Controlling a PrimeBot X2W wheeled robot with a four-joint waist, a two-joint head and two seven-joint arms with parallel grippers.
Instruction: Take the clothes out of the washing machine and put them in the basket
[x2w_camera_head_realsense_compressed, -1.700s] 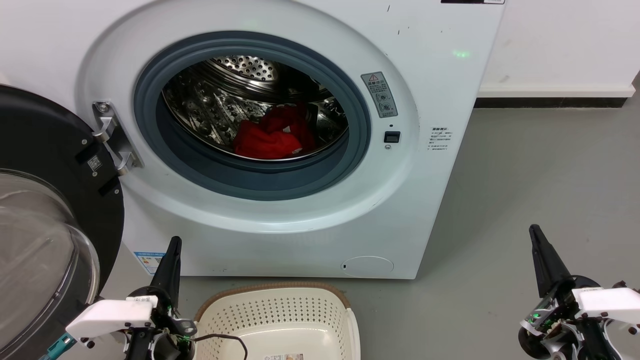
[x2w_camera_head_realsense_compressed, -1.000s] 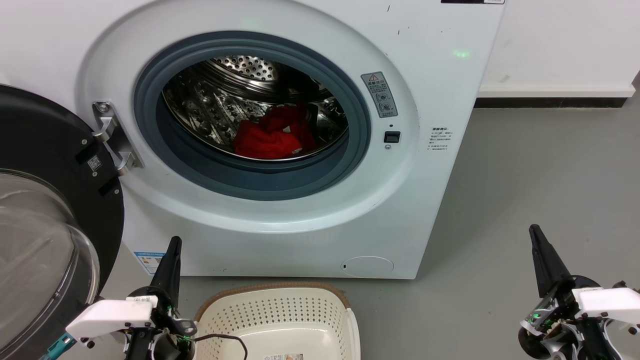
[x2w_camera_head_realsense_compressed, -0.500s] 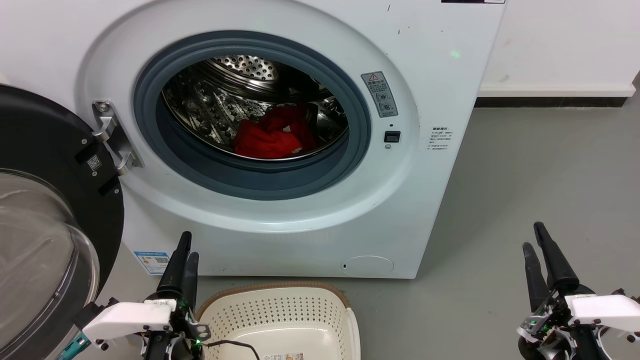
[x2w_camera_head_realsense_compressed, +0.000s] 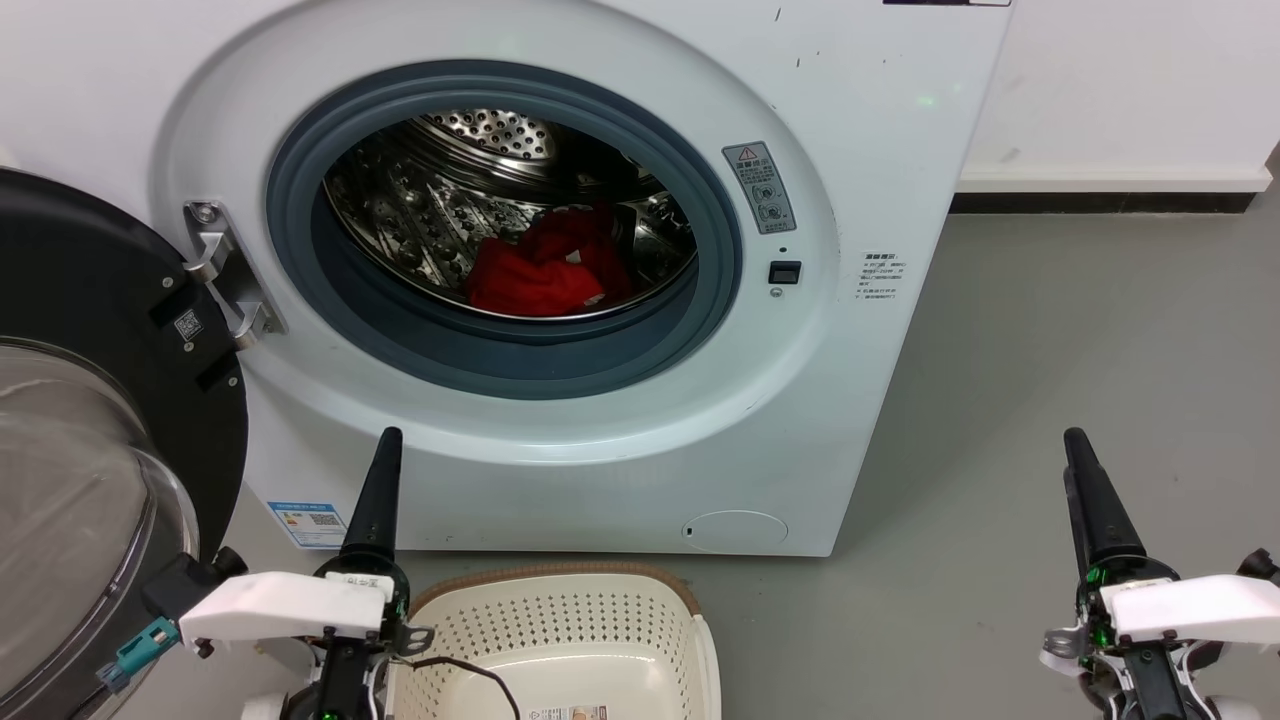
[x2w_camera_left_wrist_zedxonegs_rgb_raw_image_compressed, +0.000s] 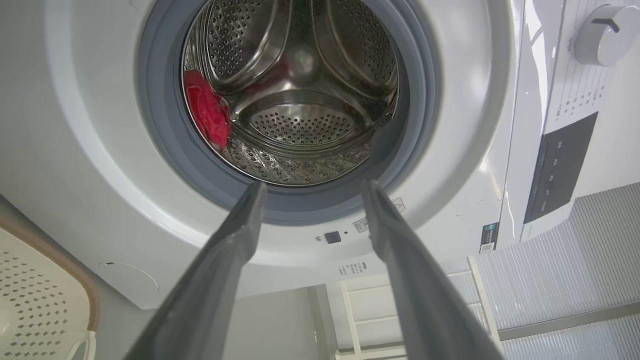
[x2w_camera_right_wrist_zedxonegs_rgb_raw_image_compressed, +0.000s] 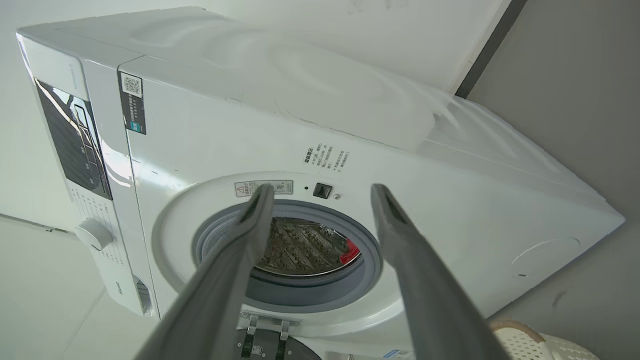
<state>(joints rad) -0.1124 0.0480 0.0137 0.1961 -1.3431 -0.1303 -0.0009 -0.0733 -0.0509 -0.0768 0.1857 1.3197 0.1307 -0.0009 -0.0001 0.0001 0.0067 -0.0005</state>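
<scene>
Hovering low before the washing machine (x2w_camera_head_realsense_compressed: 850, 200), well short of its mouth: left gripper (x2w_camera_head_realsense_compressed: 385, 450) with fingers apart, right gripper (x2w_camera_head_realsense_compressed: 1075, 445) also spread, nothing held in either.

Lying at the lower right of the drum (x2w_camera_head_realsense_compressed: 420, 200), just behind its front lip and the grey rubber ring (x2w_camera_head_realsense_compressed: 520, 365): the clothes (x2w_camera_head_realsense_compressed: 540, 275), a small red heap. Standing on the floor (x2w_camera_head_realsense_compressed: 1050, 330) just before the machine's foot, with no clothes in its visible part: the basket (x2w_camera_head_realsense_compressed: 540, 577).

Likely ways to go wrong from here:
- Catching a fingertip on the ring's lip, if brought in too low.
- Scraping the perforated steel, if pushed too deep or too far right.
- Pinching only a top fold, so leaving part of the heap behind or letting it slide off onto the floor short of the basket's far rim.
- Bumping the open door (x2w_camera_head_realsense_compressed: 100, 260), swung wide at the machine's left edge and close beside the left arm.
- Snagging the dark cable (x2w_camera_head_realsense_compressed: 470, 675) trailing across the basket's near left corner.

Underneath, smooth matt grey floor, probably slippery enough to let the light basket skid if nudged. Behind, a white wall (x2w_camera_head_realsense_compressed: 1100, 80) with a black skirting strip (x2w_camera_head_realsense_compressed: 1100, 205); evenly and brightly lit, with glare on the steel.
</scene>
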